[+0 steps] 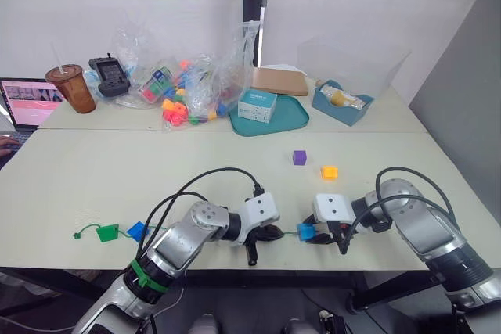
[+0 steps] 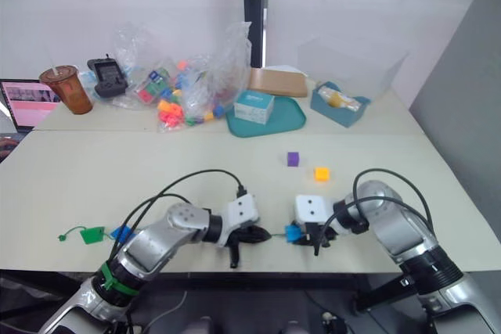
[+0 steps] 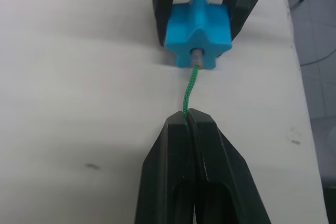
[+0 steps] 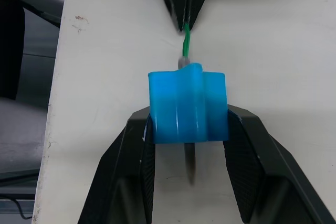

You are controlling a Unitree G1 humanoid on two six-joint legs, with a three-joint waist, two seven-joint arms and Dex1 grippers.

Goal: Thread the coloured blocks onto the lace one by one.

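My right gripper [image 4: 187, 124] is shut on a blue block [image 4: 187, 109] just above the table near its front edge. The lace [image 3: 190, 88], a thin green cord, runs from my left gripper [image 3: 189, 113], which is shut on it, into the block's hole. Its stiff tip [image 4: 190, 163] pokes out of the block's far side between the right fingers. The cord's other end lies at the left with a green tab [image 1: 107, 232] and a second blue block [image 1: 137, 231] beside it. A purple block [image 1: 299, 157] and an orange-yellow block [image 1: 329, 172] lie loose on the table beyond the grippers.
At the back stand a clear bag of bright toy pieces [image 1: 184, 87], a teal tray [image 1: 293, 119] with a small box, a blue bin [image 1: 342, 103], a drink cup [image 1: 70, 87] and a laptop [image 1: 27, 103]. The table's front edge [image 1: 258, 267] runs just below both grippers.
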